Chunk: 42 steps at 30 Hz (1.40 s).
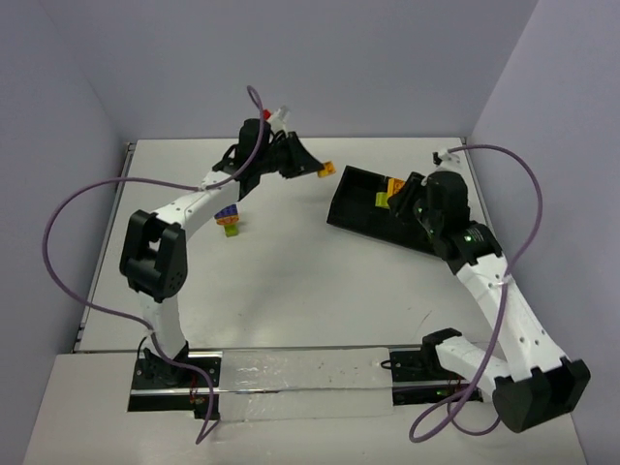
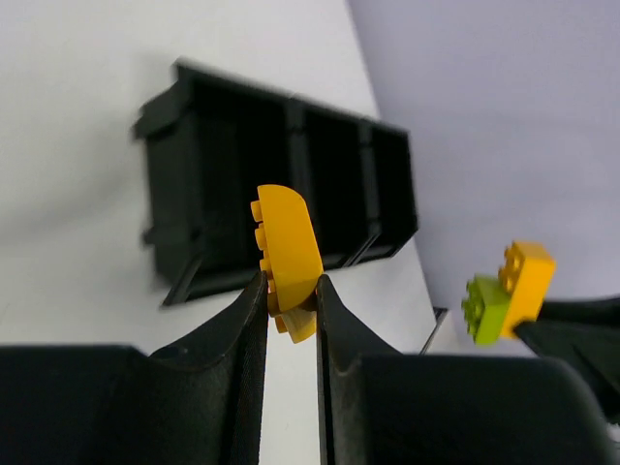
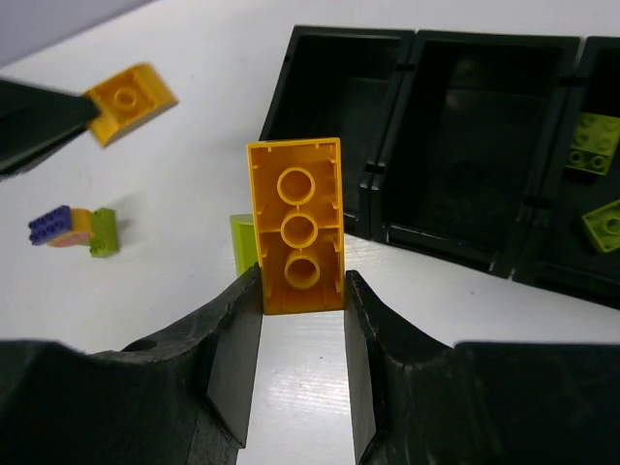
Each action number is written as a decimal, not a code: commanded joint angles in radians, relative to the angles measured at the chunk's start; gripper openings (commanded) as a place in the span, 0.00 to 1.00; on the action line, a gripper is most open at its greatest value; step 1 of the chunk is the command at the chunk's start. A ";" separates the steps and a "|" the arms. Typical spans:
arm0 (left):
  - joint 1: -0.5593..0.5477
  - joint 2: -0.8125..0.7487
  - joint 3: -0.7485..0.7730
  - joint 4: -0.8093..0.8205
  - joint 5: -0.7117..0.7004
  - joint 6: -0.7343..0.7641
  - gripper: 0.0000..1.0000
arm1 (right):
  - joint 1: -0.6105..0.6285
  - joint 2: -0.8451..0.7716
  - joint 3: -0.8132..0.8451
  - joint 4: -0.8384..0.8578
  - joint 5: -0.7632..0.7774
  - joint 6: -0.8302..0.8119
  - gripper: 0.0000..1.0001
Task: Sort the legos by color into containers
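My left gripper (image 2: 291, 286) is shut on a curved orange-yellow lego (image 2: 289, 247), held in the air left of the black tray (image 2: 281, 174). My right gripper (image 3: 302, 281) is shut on a long orange-yellow lego (image 3: 295, 223), underside facing the camera, with a lime green lego (image 3: 241, 242) stuck behind it. From above, the left gripper (image 1: 312, 167) and right gripper (image 1: 399, 197) face each other over the tray's left end (image 1: 341, 208). Two lime green legos (image 3: 593, 145) lie in the tray's right compartment (image 3: 572, 262); the other two compartments look bare.
A small stack of blue-purple, orange and lime green legos (image 1: 229, 221) sits on the white table left of the tray, also visible in the right wrist view as the stack (image 3: 73, 231). Grey walls close in the table at the back and sides.
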 commanded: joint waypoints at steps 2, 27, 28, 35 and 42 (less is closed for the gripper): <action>-0.051 0.222 0.268 -0.048 0.002 -0.015 0.00 | -0.022 -0.120 0.007 -0.115 0.073 0.000 0.00; -0.146 0.247 0.417 -0.161 -0.012 0.065 0.87 | -0.030 -0.122 0.011 -0.136 0.036 -0.011 0.00; -0.152 0.163 0.365 -0.164 -0.023 0.074 0.82 | -0.030 -0.107 0.010 -0.123 0.014 -0.011 0.00; -0.102 -0.290 -0.121 -0.106 -0.050 0.072 0.69 | 0.003 0.032 -0.022 0.077 -0.219 0.032 0.00; -0.035 -0.539 -0.441 -0.108 -0.031 0.055 0.99 | 0.125 0.233 0.040 0.228 -0.324 0.061 0.00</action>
